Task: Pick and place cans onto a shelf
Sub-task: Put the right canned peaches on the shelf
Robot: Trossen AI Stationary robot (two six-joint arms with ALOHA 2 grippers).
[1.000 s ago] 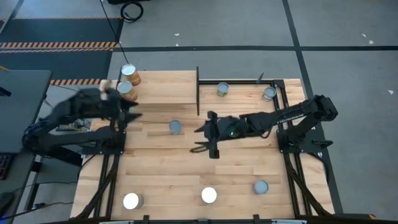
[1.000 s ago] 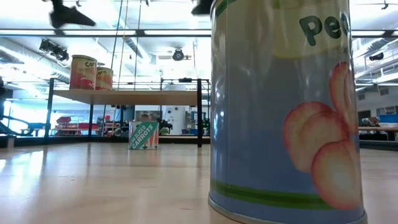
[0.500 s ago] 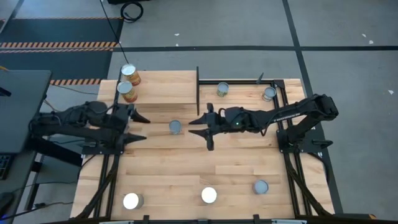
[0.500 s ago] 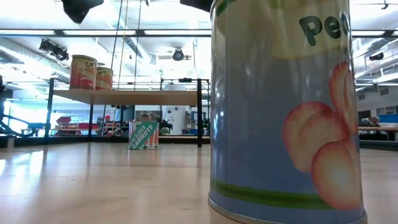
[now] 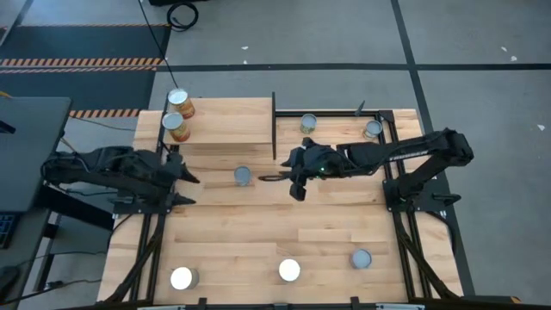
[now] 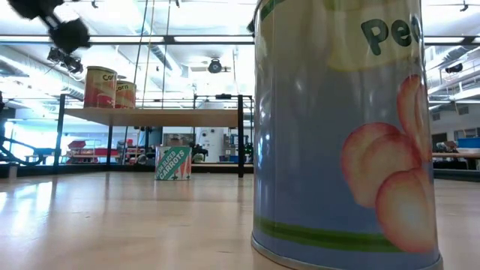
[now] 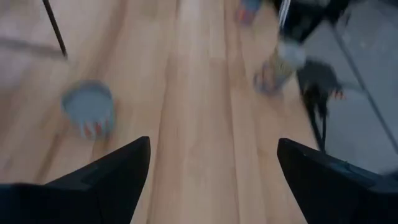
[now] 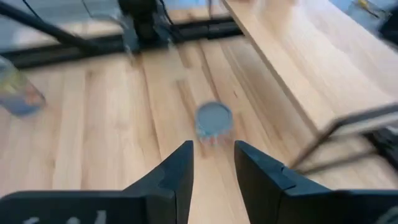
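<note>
Two orange-labelled cans [image 5: 178, 102] [image 5: 175, 126] stand upright on the shelf [image 5: 228, 120] at the far left. A pale can [image 5: 244, 176] stands on its base on the table in front of the shelf; it also shows in the right wrist view [image 8: 214, 121] and the left wrist view [image 7: 88, 109]. My right gripper [image 5: 267, 180] hovers just to its right, pointing at it, fingers [image 8: 180, 168] a narrow gap apart with nothing between. My left gripper [image 5: 191, 189] hangs wide open to the can's left, above the table.
Two cans [image 5: 308, 123] [image 5: 372, 129] stand at the far right, beyond the shelf's black upright edge [image 5: 274, 125]. Three cans [image 5: 182, 277] [image 5: 289, 270] [image 5: 361, 258] stand along the near edge. The peach can [image 6: 345, 127] fills the low view's right half.
My left gripper has drawn back from the shelf's cans toward the near edge and sunk, staying wide open. My right gripper has swung toward the pale can on the table, rolled, and narrowed its fingers. No can has moved.
</note>
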